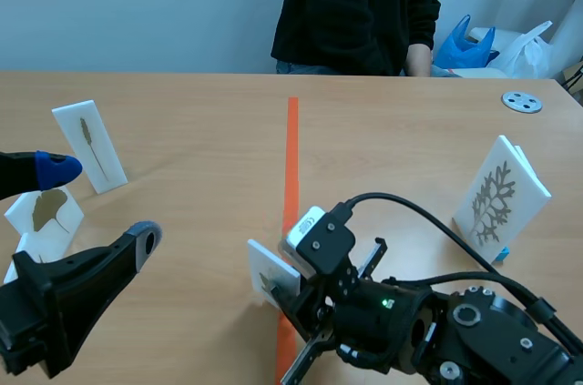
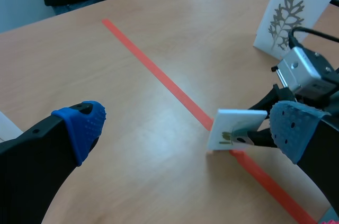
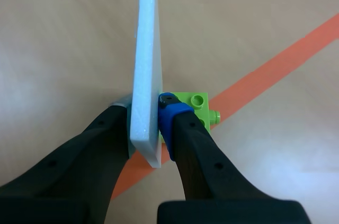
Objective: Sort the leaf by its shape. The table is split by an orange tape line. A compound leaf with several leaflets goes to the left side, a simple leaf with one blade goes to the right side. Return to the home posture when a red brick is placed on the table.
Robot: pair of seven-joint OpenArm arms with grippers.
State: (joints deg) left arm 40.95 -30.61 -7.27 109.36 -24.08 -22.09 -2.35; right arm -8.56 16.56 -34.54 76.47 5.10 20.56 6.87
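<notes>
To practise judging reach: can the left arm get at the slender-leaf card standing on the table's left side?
Probably yes: the left claw is open and close beside the slender-leaf card, with nothing visible between them.

Pale blue-grey wall (image 1: 137, 3), light wooden table (image 1: 200, 130), blue and white bags (image 1: 496, 46) behind
</notes>
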